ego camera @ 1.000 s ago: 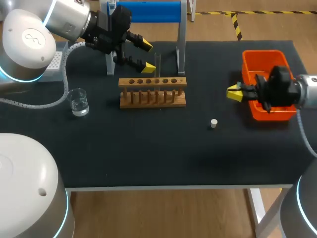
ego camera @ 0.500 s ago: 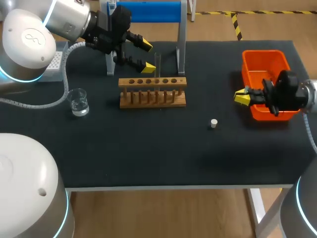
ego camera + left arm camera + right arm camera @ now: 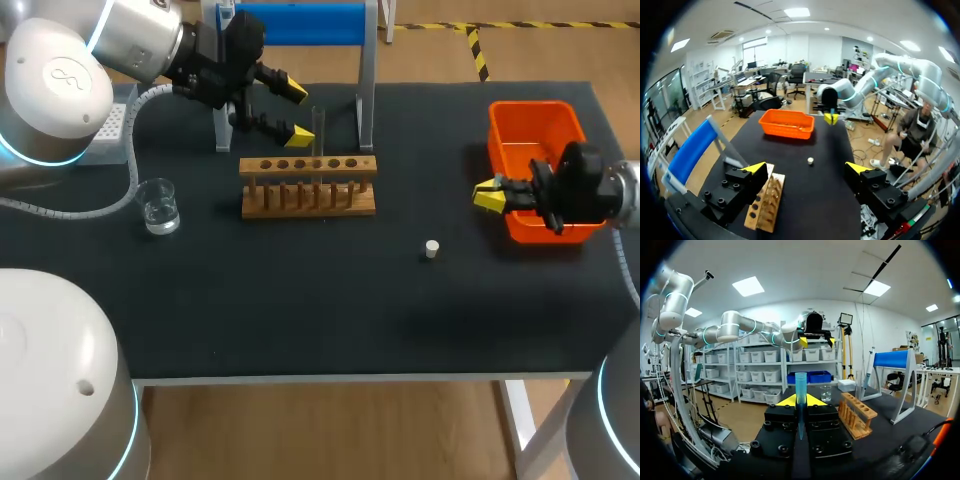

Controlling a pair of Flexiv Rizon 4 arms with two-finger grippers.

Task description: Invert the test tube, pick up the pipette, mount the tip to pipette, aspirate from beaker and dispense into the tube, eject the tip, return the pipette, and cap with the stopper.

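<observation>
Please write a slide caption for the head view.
Left gripper open by the wooden rack; right gripper beside the orange bin; stopper between.

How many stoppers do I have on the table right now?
1. The white stopper lies on the black table between the wooden rack and the orange bin, touching neither. The right gripper hides part of the bin, so another could sit there.

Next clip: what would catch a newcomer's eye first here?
The bright orange bin at the black table's right side, the right gripper just beside it. Then the wooden rack mid-table holding one upright clear tube, the left gripper open next to it, and a small white stopper lying alone in front.
</observation>
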